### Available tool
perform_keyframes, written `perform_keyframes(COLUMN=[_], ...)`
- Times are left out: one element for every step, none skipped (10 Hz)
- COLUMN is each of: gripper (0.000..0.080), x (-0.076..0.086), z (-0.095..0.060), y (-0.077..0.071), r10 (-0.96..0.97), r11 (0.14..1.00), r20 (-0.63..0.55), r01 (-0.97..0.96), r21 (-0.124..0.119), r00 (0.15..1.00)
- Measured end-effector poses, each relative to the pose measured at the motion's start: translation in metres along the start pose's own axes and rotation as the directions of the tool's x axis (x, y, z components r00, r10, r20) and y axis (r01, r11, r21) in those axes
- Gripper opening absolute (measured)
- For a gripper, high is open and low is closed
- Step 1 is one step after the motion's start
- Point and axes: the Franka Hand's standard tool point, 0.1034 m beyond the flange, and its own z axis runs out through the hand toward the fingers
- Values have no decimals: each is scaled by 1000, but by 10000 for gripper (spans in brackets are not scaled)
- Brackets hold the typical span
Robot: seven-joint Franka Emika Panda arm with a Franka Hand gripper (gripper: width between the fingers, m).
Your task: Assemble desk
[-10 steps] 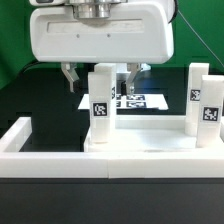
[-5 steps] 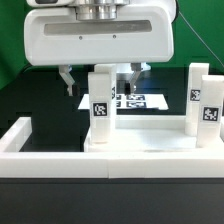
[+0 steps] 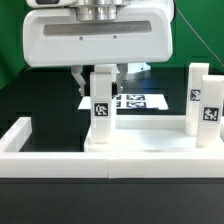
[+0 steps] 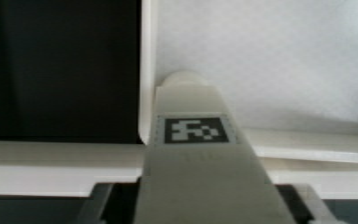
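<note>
Since the earlier frames our tool has narrowed: the fingers, then spread well to either side of the leg post, now sit just beside its top. We cannot tell whether the pads already press on the post, so we call the grip unsettled. The post stands upright on the tabletop, which rests on the black table against the border wall, with a second leg post standing toward the exterior view's right. In the wrist view the post rises centred between the fingers. Our worry: if one finger meets the post first, it could tilt or shift it in its seat, and a twisted grip might loosen it instead.
</note>
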Motion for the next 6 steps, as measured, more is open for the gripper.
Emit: perform_keyframes(gripper=[286, 286, 286, 286, 286, 287], x=[0, 0, 0, -1, -1, -1], z=[0, 0, 0, 0, 0, 0], y=[0, 0, 1, 5, 7, 8], r10=[17, 31, 137, 310, 425, 496], r11=[1000, 1000, 990, 950, 904, 867], r20=[0, 0, -4, -7, -2, 1], r01=[-17, -31, -137, -310, -425, -496], r21=[0, 0, 11, 38, 47, 47], r00=[1000, 1000, 991, 951, 905, 868])
